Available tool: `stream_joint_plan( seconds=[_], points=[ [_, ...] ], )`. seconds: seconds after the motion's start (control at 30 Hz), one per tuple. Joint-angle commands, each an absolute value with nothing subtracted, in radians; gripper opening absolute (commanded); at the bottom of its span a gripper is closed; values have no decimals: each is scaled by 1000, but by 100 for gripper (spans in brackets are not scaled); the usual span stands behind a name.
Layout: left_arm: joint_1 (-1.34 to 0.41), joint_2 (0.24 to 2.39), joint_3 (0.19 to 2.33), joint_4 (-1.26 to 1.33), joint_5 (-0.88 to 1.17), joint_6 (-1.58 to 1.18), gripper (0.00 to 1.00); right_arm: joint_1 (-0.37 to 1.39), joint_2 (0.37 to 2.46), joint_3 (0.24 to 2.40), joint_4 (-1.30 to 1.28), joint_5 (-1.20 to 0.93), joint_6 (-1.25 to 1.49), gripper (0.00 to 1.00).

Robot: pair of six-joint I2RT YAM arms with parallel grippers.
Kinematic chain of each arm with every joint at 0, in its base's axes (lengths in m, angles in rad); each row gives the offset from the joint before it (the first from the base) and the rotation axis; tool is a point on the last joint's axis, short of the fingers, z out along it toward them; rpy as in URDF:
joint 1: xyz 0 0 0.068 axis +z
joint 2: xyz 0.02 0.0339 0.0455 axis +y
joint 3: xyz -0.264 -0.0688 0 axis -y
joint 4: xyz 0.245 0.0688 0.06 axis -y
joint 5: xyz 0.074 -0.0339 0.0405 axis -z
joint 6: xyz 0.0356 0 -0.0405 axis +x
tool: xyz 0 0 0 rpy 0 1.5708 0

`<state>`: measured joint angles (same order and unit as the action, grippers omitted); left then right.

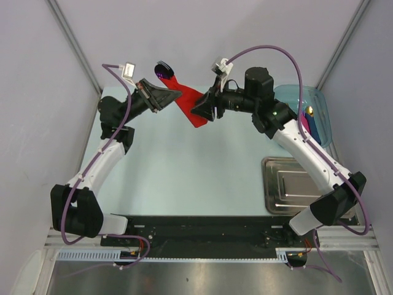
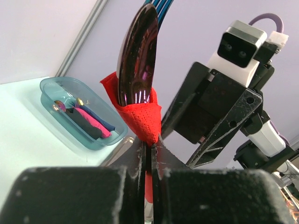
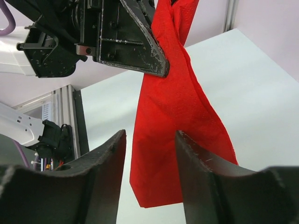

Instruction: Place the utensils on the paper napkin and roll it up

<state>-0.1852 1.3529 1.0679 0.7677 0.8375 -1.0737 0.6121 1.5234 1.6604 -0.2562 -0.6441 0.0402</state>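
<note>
**Purple-bowled spoon** (image 2: 138,56) and **blue utensil** (image 2: 159,5), their handles wrapped in the red paper napkin (image 3: 173,116). Only the shiny bowl and a tip of blue show above the paper. The bundle is held in the air over the far middle of the table (image 1: 196,172) and does not rest on it, presumably so the paper can wind freely around the handles.

**Left pincer** (image 2: 149,156): clenched on the napkin just below the spoon bowl. This fixes the utensils and anchors one end of the roll.

**Right pincer** (image 3: 150,137): jaws apart, straddling the loose, flat tail of napkin that trails toward the near right. Whether its pads touch the paper is not clear from the wrist view. The stance suits gathering the tail to tighten the wrap, so the roll is judged only part-formed.

**Far right:** a clear bin (image 2: 46,88) holding other rolled napkins, a likely destination for this one. **Nearer, on the right:** a metal tray (image 1: 288,184), well apart from the work.
</note>
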Motion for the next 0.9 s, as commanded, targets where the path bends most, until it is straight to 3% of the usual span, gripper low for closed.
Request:
stream_joint_plan(
  seconds=[0.0, 0.2, 0.87],
  points=[
    [-193, 1322, 1091, 848, 870, -1098, 0, 607, 1528, 1657, -198, -669, 29, 56],
    [-193, 1322, 1089, 865, 877, -1112, 0, 604, 1539, 1660, -192, -666, 40, 63],
    [-202, 1318, 1085, 914, 894, -1150, 0, 626, 1577, 1631, -153, -689, 101, 63]
  ],
)
